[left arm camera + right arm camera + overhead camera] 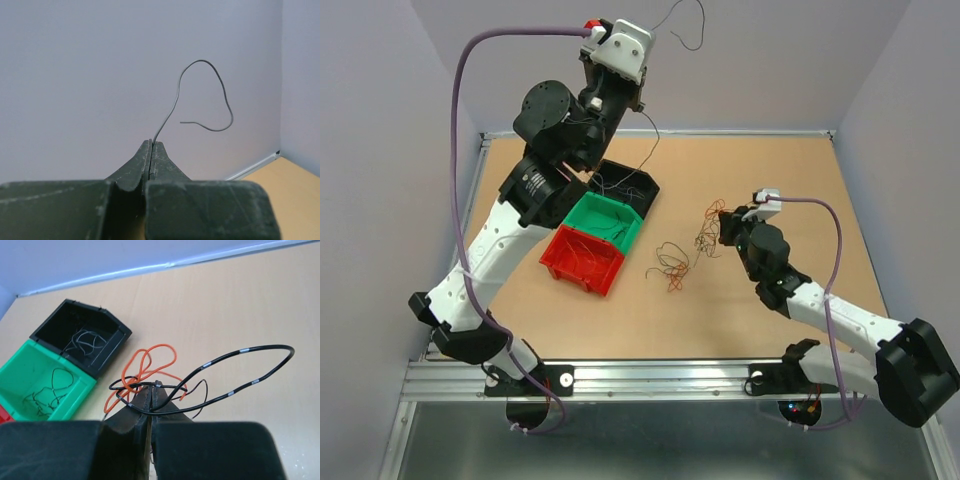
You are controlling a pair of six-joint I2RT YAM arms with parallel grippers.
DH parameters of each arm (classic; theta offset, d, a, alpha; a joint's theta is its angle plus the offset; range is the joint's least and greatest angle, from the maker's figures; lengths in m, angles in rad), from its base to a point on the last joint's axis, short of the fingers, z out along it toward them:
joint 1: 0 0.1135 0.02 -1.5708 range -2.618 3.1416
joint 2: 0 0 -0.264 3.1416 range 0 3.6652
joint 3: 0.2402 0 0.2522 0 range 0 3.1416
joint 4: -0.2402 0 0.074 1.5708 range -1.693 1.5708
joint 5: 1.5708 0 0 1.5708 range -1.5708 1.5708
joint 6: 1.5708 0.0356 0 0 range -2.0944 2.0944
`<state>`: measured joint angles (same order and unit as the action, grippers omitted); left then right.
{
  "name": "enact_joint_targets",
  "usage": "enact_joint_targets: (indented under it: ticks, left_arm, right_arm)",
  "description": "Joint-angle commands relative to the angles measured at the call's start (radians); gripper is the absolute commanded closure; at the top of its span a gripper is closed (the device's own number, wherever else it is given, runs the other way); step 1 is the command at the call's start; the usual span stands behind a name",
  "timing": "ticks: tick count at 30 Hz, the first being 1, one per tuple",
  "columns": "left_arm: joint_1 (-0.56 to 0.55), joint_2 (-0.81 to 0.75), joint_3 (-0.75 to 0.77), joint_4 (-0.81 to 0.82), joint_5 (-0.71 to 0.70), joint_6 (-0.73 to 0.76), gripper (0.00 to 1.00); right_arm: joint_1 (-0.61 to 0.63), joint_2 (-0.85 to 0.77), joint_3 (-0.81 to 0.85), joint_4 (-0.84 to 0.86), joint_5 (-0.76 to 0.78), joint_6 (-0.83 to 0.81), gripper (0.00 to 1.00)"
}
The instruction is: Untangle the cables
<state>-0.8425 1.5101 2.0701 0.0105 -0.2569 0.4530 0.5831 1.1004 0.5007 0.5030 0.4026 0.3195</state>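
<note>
The cables [670, 265] were spread at centre frame, right of the bins [585, 275]. One dark strand [202, 61] was pinched by the left gripper [151, 146], a black loop [260, 347] by the right gripper [152, 389]. Featherlight and springy, strands were judged best gripped near free ends.

Tan bench [720, 320] carries green bin [605, 222], black bin [638, 185] touching its far side, red bin [582, 260] touching its near side, loose cables [670, 265] right of it.
</note>
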Motion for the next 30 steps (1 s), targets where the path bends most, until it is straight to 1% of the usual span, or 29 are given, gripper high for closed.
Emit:
enact_joint_targets:
  ticks: [1, 3, 5, 9, 10, 11, 13, 14, 15, 16, 17, 18, 19, 20, 22, 23, 25, 26, 30]
  left_arm:
    - [0.006, 0.042, 0.036, 0.059, -0.080, 0.053, 1.00]
    - [0.016, 0.068, 0.050, 0.054, -0.087, 0.064, 1.00]
    - [0.023, 0.091, 0.053, 0.059, -0.088, 0.075, 1.00]
    - [0.069, 0.120, 0.041, 0.071, -0.082, 0.064, 1.00]
    - [0.085, 0.122, 0.032, 0.077, -0.078, 0.046, 1.00]
    - [0.120, 0.124, 0.016, 0.101, -0.052, 0.035, 1.00]
    - [0.158, 0.111, -0.056, 0.138, -0.013, 0.013, 1.00]
    - [0.180, 0.107, -0.086, 0.188, 0.028, 0.007, 1.00]
    - [0.215, 0.098, -0.149, 0.216, 0.045, 0.001, 1.00]
    - [0.255, 0.093, -0.180, 0.265, 0.091, -0.014, 1.00]
    - [0.255, 0.090, -0.209, 0.290, 0.114, -0.017, 1.00]
    - [0.288, 0.084, -0.266, 0.313, 0.129, -0.022, 1.00]
    - [0.304, 0.082, -0.290, 0.331, 0.177, -0.030, 1.00]
    - [0.342, 0.081, -0.333, 0.357, 0.212, -0.045, 1.00]
    - [0.376, 0.081, -0.363, 0.361, 0.290, -0.066, 1.00]
    - [0.394, 0.081, -0.378, 0.362, 0.354, -0.076, 1.00]
    - [0.442, 0.079, -0.445, 0.378, 0.434, -0.086, 1.00]
    - [0.459, 0.081, -0.497, 0.403, 0.462, -0.094, 1.00]
    - [0.529, 0.097, -0.585, 0.451, 0.557, -0.111, 1.00]
  right_arm:
    - [0.001, -0.060, -0.044, -0.003, 0.145, 0.032, 1.00]
    - [0.001, -0.068, -0.050, -0.014, 0.165, 0.029, 0.99]
    - [0.001, -0.074, -0.045, -0.035, 0.186, 0.027, 0.96]
    - [0.003, -0.089, -0.051, -0.043, 0.193, 0.026, 0.85]
    - [0.003, -0.091, -0.053, -0.043, 0.191, 0.026, 0.80]
    - [0.003, -0.094, -0.054, -0.041, 0.189, 0.024, 0.68]
    - [0.003, -0.097, -0.054, -0.043, 0.186, 0.020, 0.48]
    - [0.003, -0.096, -0.054, -0.043, 0.189, 0.020, 0.38]
    - [0.001, -0.093, -0.053, -0.043, 0.188, 0.018, 0.26]
    - [0.001, -0.091, -0.053, -0.043, 0.186, 0.016, 0.23]
    - [0.001, -0.089, -0.051, -0.043, 0.185, 0.016, 0.22]
    - [0.001, -0.089, -0.051, -0.043, 0.183, 0.016, 0.21]
    - [0.001, -0.089, -0.051, -0.041, 0.180, 0.018, 0.21]
    - [0.001, -0.089, -0.051, -0.041, 0.179, 0.016, 0.20]
    - [0.001, -0.091, -0.053, -0.043, 0.176, 0.016, 0.20]
    - [0.001, -0.093, -0.053, -0.043, 0.177, 0.016, 0.20]
    - [0.003, -0.099, -0.056, -0.041, 0.176, 0.013, 0.20]
    - [0.001, -0.103, -0.057, -0.041, 0.176, 0.013, 0.20]
    - [0.001, -0.120, -0.064, -0.041, 0.160, 0.010, 0.19]
